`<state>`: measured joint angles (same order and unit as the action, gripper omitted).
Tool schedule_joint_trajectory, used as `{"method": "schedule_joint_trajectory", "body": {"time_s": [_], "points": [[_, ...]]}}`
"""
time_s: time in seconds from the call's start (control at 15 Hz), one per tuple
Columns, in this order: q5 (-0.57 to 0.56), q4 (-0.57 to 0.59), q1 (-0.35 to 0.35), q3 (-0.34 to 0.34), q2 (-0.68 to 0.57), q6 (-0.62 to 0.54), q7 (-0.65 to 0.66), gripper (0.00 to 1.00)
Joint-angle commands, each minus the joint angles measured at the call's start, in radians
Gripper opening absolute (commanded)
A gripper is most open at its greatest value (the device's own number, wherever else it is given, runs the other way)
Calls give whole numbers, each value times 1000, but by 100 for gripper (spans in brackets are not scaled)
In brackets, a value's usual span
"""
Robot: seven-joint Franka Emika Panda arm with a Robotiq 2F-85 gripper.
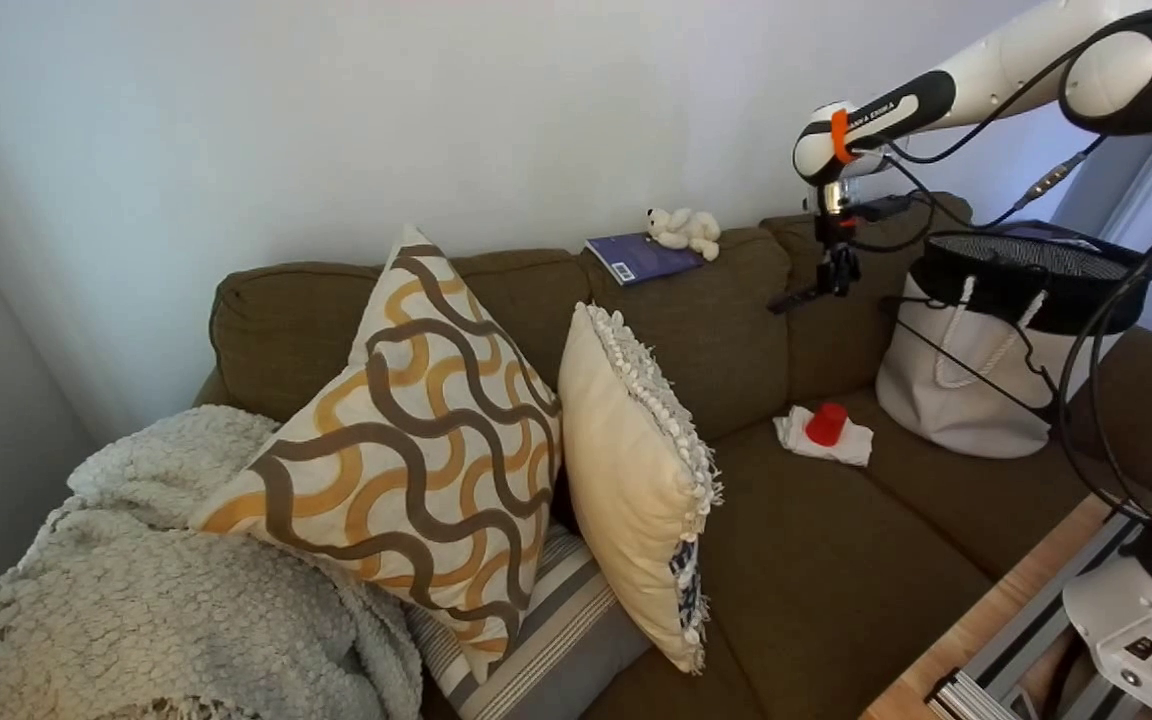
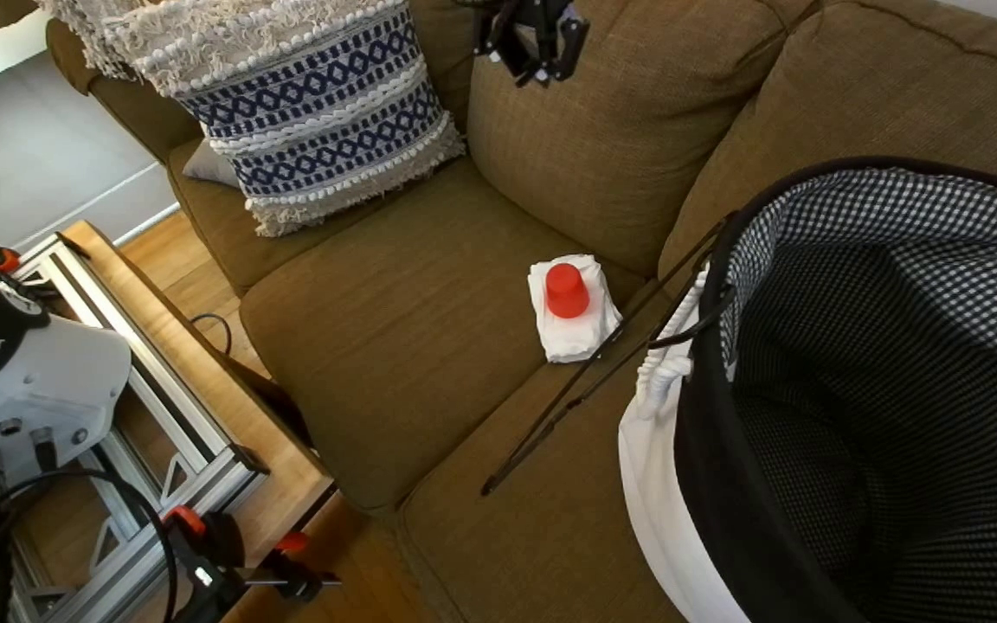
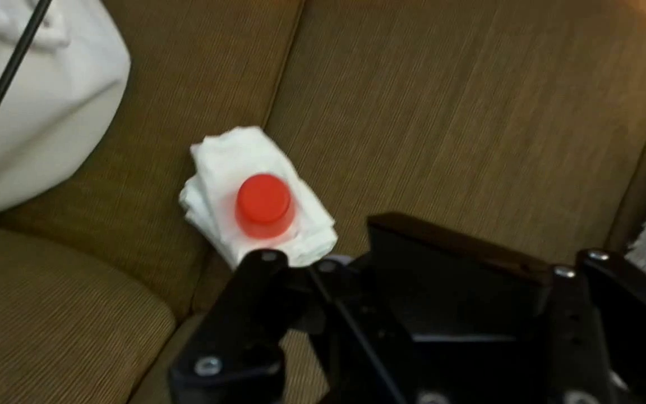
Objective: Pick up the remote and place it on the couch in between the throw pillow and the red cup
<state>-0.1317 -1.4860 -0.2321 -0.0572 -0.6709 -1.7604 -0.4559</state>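
My gripper (image 1: 838, 272) is shut on the remote (image 1: 794, 299), a slim black bar, and holds it in the air in front of the couch backrest. In the wrist view the remote (image 3: 457, 280) lies dark between the fingers. In an exterior view the gripper (image 2: 533, 73) shows at the top, where I cannot make out the remote. The red cup (image 1: 826, 424) stands on the couch (image 2: 377, 320), below the gripper; it also shows in the wrist view (image 3: 264, 205). The cream throw pillow (image 1: 626, 480) leans upright to the left; its fringed, blue-patterned face (image 2: 325, 121) shows too.
A folded white cloth (image 2: 563, 336) lies under the cup. A large white bag (image 1: 966, 380) with a black rim and thin dark rods stands beside it. A wavy-patterned pillow (image 1: 426, 430) is beyond the throw pillow. A blue book (image 1: 641, 257) and white bear (image 1: 686, 234) lie on the backrest.
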Motion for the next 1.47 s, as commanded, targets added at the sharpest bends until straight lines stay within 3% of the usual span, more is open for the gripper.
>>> {"method": "schedule_joint_trajectory", "body": {"time_s": [0.0,0.2,0.27,0.53,0.67,0.73,1.07,1.4], "points": [[-12,-239,1,25,100,27,-87,0],[-23,-169,11,34,-51,72,-127,0],[0,-153,-5,48,-101,28,-165,0],[-7,-93,-2,1,-293,-295,23,0],[67,-52,-45,45,-354,-397,17,0],[13,-124,-13,16,-296,-367,9,0],[52,-55,-29,34,-359,-404,10,0],[-54,9,-17,63,-408,-311,-209,0]]}}
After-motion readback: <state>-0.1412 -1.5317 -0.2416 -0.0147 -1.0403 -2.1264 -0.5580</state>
